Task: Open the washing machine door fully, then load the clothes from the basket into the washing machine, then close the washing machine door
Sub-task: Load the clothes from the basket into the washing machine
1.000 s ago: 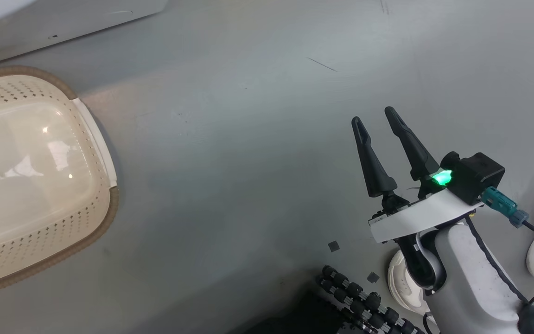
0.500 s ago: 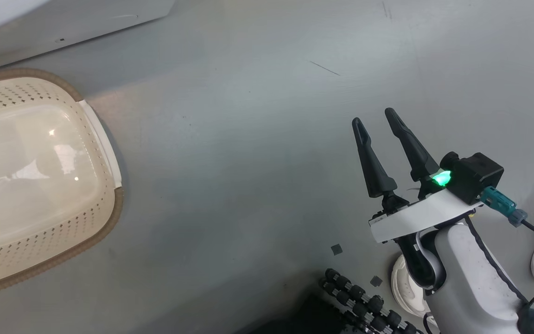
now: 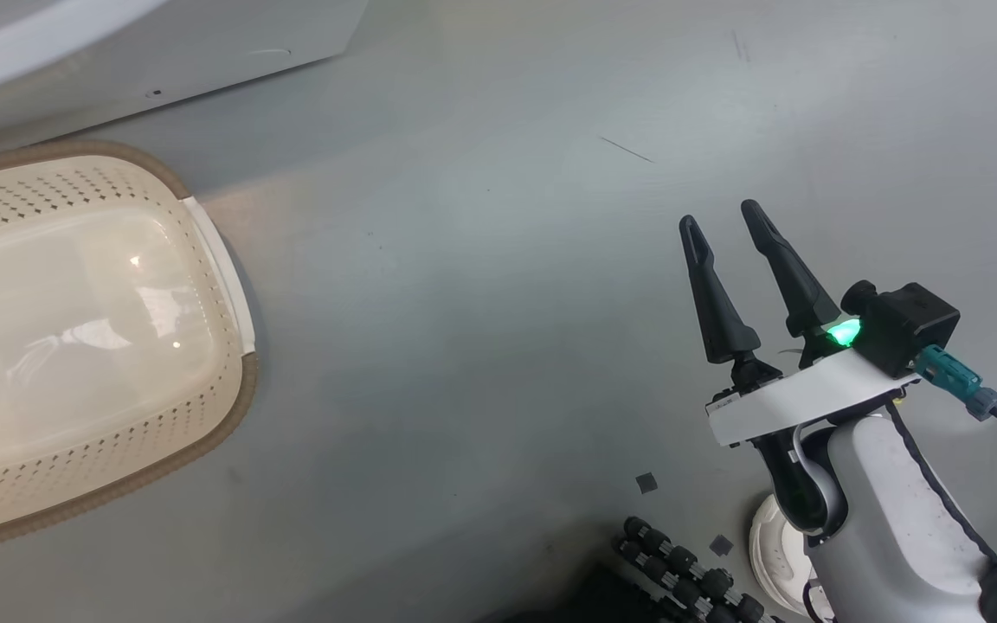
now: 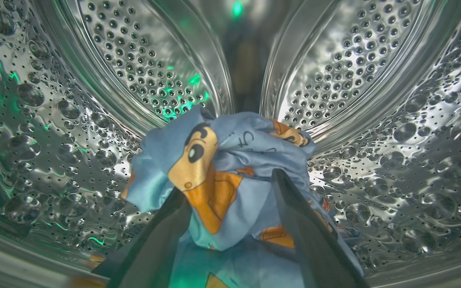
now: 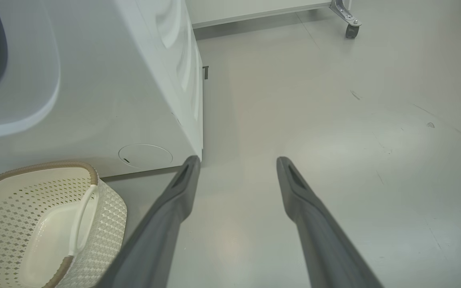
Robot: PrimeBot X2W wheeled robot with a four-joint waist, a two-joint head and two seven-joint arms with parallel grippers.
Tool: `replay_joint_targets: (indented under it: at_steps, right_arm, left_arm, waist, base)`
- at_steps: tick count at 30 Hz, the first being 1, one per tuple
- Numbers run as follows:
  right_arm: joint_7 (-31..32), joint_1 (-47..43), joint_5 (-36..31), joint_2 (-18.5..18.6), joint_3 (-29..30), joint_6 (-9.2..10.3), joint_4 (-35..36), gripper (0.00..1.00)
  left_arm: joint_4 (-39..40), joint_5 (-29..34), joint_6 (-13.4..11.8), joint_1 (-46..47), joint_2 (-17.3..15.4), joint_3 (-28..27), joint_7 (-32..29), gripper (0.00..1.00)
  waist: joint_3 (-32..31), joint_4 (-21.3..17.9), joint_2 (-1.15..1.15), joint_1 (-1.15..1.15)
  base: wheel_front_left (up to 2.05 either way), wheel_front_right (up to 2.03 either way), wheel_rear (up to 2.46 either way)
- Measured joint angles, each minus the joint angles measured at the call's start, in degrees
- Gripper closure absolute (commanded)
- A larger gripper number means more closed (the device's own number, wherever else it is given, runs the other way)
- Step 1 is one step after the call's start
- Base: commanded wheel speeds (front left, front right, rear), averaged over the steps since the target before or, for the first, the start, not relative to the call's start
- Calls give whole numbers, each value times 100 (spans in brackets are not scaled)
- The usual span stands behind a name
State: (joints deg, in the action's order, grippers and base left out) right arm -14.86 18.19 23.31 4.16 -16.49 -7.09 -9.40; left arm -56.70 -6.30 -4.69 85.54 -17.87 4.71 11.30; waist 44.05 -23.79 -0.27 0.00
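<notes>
In the left wrist view my left gripper (image 4: 230, 184) is deep inside the washing machine's perforated steel drum (image 4: 374, 60). Its fingers stand wide apart, open, with a bunched light-blue piece of the clothes (image 4: 222, 160), printed with orange figures, lying loosely between and beyond them. More blue fabric lies under the fingers. The cream basket (image 3: 230, 407) sits on the floor at the head view's left, its bottom bare. My right gripper (image 3: 720, 215) hangs open over bare floor, far right of the basket. The washing machine's white body (image 5: 114, 92) rises behind the basket (image 5: 22, 224). The door is out of view.
Grey floor stretches between the basket and my right gripper (image 5: 237, 160). A person's white shoe (image 3: 771, 554) stands by my right forearm, next to a black ridged roller (image 3: 680, 571). A caster wheel (image 5: 350, 30) shows at the far end of the floor.
The whole head picture has slid right and down, so the camera has moved. My right gripper keeps the same open pose.
</notes>
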Motion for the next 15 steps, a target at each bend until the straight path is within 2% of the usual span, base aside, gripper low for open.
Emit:
replay_joint_targets:
  at_steps: [15]
  right_arm:
    - [0, -30, -1, 120, 205, 0, -7, 0]
  left_arm:
    - [-336, -81, -62, -41, 472, -81, -37, 0]
  waist:
    - [-235, 306, 0, 0]
  base:
    - [0, 0, 0]
